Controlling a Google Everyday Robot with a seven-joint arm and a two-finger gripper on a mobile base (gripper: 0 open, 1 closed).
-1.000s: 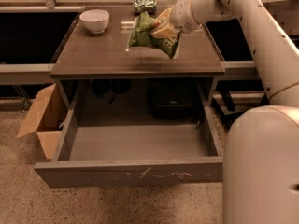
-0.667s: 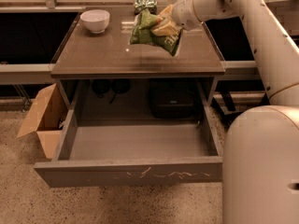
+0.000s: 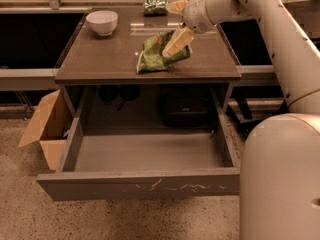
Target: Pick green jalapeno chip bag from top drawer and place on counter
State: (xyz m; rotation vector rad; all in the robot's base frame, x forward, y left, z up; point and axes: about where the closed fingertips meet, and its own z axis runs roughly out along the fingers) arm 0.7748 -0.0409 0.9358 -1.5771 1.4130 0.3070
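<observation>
The white arm [image 3: 265, 29] reaches in from the upper right and bends down at its wrist, so that the gripper [image 3: 171, 48] slants low over the middle of the counter [image 3: 100, 59]. It is open just above the upper right corner of the chip bag [image 3: 151, 60], a crinkled, glossy green bag whose lower edge is at the smooth dark-brown counter top. Below, the drawer [image 3: 140, 185] stands pulled out, wide and shallow, its grey front panel scratched. A round white bowl [image 3: 102, 22] and a small shiny green packet [image 3: 155, 6] sit at the back. A brown cardboard box [image 3: 45, 129] stands open on the floor at the left.
</observation>
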